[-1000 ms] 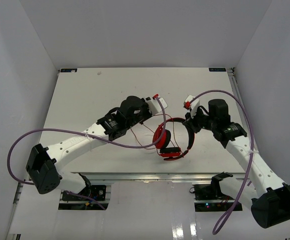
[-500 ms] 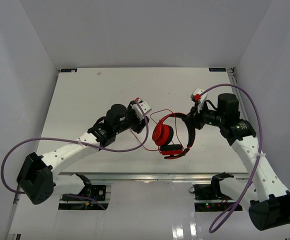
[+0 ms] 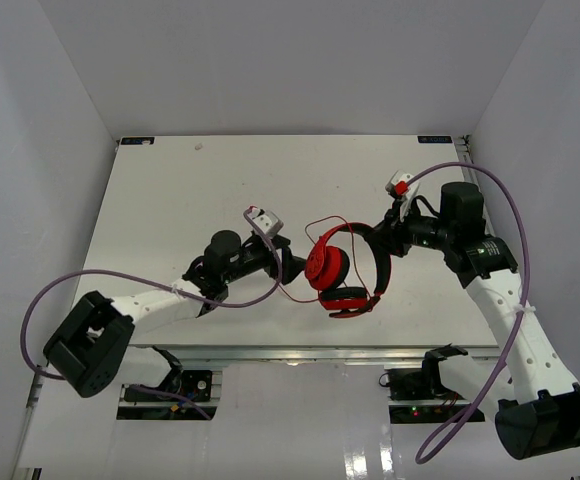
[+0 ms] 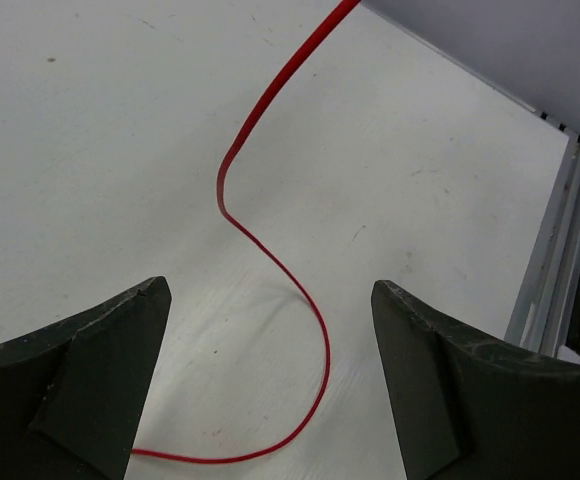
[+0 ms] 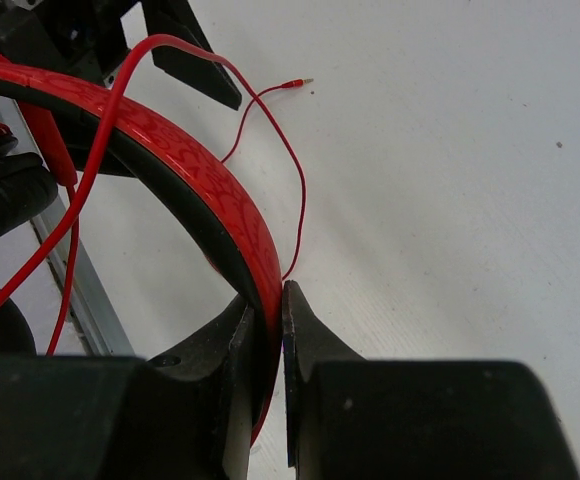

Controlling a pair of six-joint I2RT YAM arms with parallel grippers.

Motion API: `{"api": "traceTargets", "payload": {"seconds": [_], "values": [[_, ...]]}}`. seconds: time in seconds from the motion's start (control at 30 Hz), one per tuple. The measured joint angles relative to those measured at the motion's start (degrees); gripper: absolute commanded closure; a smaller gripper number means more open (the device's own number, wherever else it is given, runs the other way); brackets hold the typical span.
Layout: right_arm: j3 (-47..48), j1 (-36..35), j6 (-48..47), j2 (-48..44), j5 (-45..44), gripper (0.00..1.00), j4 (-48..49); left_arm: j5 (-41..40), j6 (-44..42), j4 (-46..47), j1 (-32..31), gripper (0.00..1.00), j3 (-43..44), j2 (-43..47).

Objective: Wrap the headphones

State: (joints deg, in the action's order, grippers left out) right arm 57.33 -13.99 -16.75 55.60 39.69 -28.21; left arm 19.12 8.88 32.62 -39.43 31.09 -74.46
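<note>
The red headphones (image 3: pixel 341 271) with black padding hang above the table's middle. My right gripper (image 3: pixel 378 243) is shut on their red band (image 5: pixel 202 172), a finger on each side (image 5: pixel 270 296). The thin red cord (image 4: pixel 270 262) loops over the band and trails across the table, and its plug (image 5: pixel 298 83) lies on the white surface. My left gripper (image 3: pixel 292 268) is just left of the ear cups. Its jaws stand wide open (image 4: pixel 270 290) above a curl of cord without touching it.
An aluminium rail (image 3: pixel 300 352) runs along the table's near edge, also seen in the left wrist view (image 4: pixel 555 250). Thick purple robot cables (image 3: pixel 503 210) arch over both arms. White walls enclose the table on three sides.
</note>
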Motion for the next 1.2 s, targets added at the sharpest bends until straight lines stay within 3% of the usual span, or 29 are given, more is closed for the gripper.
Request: {"api": "traceTargets", "payload": {"seconds": [0.33, 0.5, 0.6, 0.77, 0.8, 1.2], "values": [[0.34, 1.6, 1.35, 0.58, 1.8, 0.92, -0.39, 2.62, 10.19, 17.13, -0.4, 0.09, 3.81, -18.32], [0.64, 2.57, 1.94, 0.99, 2.95, 0.92, -0.42, 1.63, 13.4, 21.89, -1.81, 0.16, 9.22, -27.41], [1.21, 2.84, 2.42, 1.04, 3.46, 0.92, -0.43, 0.86, 15.11, 24.02, -2.57, 0.32, 12.32, -31.84], [2.58, 3.4, 3.06, 1.04, 4.2, 0.92, -0.43, 0.1, 18.19, 27.1, -3.49, 0.81, 13.58, -36.64], [2.77, 3.54, 3.15, 1.04, 4.27, 0.92, -0.41, 0.17, 18.65, 27.69, -3.62, 0.86, 13.39, -37.2], [5.01, 5.53, 4.78, 1.14, 3.55, 0.92, -0.7, 0.99, 23.12, 35.11, -7.41, 0.95, 3.66, -37.38]]}}
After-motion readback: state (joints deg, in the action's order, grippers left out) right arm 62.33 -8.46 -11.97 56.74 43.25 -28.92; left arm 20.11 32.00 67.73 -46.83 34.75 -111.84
